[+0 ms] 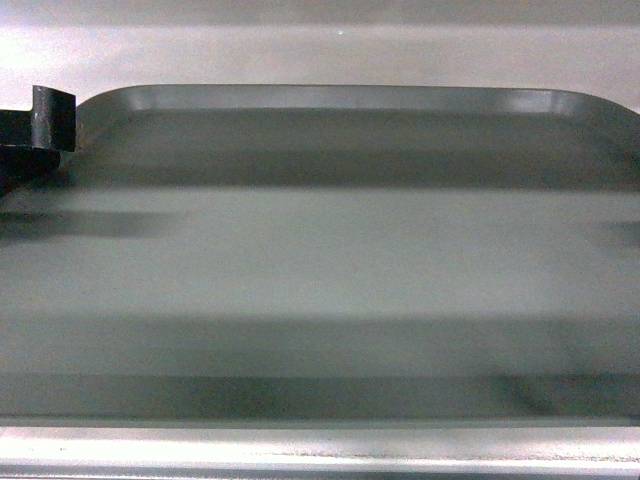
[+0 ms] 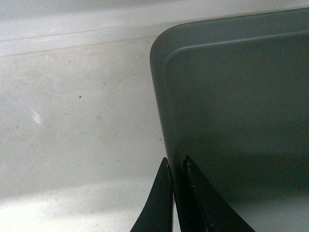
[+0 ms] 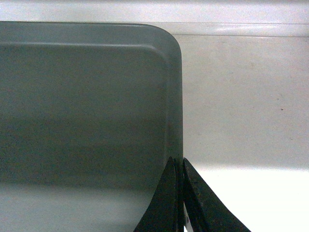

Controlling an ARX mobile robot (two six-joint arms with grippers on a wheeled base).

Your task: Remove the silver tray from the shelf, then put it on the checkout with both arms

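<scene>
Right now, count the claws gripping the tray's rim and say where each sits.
2. The left claw pinches the silver tray on its left rim; the right claw pinches its right rim. The head view shows only part of the left one.

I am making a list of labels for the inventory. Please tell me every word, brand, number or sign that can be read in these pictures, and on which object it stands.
None: no word, number, brand or sign can be read in any view.
Silver tray: plain grey, no print or stamp visible.
White surface under it: only small dark specks, no writing.
Left hand and right hand: plain black fingers gripping the tray rim, no marking visible.
</scene>
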